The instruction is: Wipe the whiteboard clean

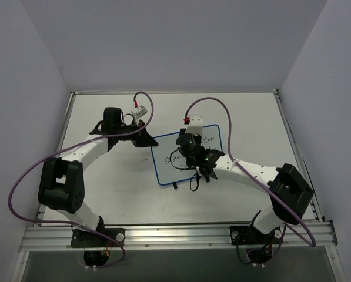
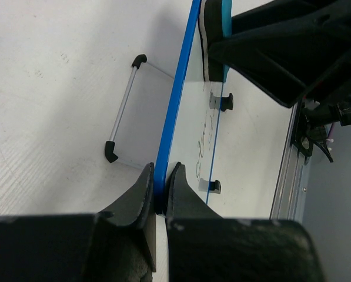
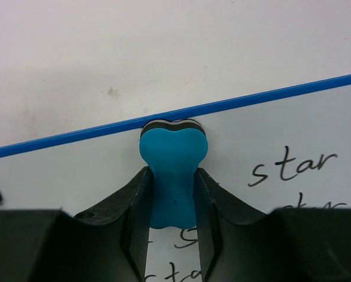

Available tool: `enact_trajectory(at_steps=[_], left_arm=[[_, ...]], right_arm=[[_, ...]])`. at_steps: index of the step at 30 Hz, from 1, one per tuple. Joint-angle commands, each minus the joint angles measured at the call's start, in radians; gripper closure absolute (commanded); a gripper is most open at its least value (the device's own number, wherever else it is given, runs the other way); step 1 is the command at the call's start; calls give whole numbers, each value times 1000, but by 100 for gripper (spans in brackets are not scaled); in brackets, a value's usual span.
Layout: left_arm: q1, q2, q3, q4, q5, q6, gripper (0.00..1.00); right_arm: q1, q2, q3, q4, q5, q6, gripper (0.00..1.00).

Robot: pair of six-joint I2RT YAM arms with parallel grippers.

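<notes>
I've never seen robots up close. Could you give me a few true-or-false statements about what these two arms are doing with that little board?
1. The left gripper clamps the whiteboard by its blue rim. True.
2. The right gripper is empty. False: it holds a blue eraser.
3. The whiteboard is wiped clean. False: it bears handwriting reading "star".
4. The eraser sits close to the board's rim. True.

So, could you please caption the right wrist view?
Right hand holds a blue eraser at the whiteboard rim, near "star".
</notes>
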Motion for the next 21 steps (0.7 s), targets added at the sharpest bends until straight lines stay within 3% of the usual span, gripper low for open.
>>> enact_trajectory(at_steps=[1,6,15,21], left_arm=[[2,-29,-14,49,-261,235,98],[2,-31,-13,46,-264,236,98],[2,-38,-13,44,-269,236,98],[-1,-38,-13,41,-269,242,98]], right_arm=[[-58,-23,-47,-43,55,-18,100],[-40,-28,-36,-38,-16,-4,100],[190,104,73,25,-2,19,100],[159,112,49,19,18,31,100]])
